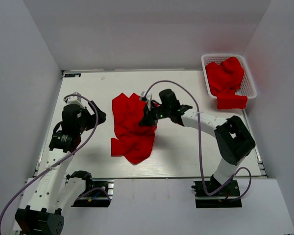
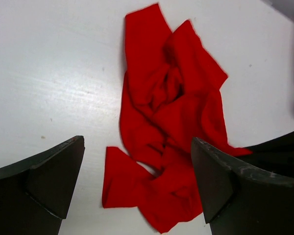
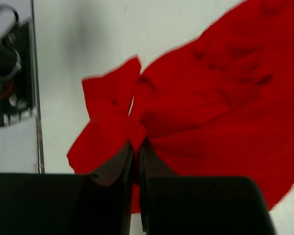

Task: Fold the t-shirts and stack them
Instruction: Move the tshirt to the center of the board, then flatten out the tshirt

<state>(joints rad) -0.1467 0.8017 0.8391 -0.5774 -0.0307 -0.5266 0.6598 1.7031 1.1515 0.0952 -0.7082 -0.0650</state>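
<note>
Pinching a fold of the crumpled bright red cloth t-shirt (image 3: 210, 98), the right gripper (image 3: 135, 147) has its jaws shut on the fabric, which bunches at their tips and spreads beyond them over the white table (image 1: 186, 156). The left gripper (image 2: 138, 142) hangs with jaws spread wide, holding nothing; the shirt lies below and beyond them. Nothing looks folded or stacked yet, and more red t-shirts (image 1: 225, 78) wait in the white plastic mesh basket (image 1: 250, 83), well away from both jaws. How many are heaped there, and which edge is pinched, I cannot tell.
</note>
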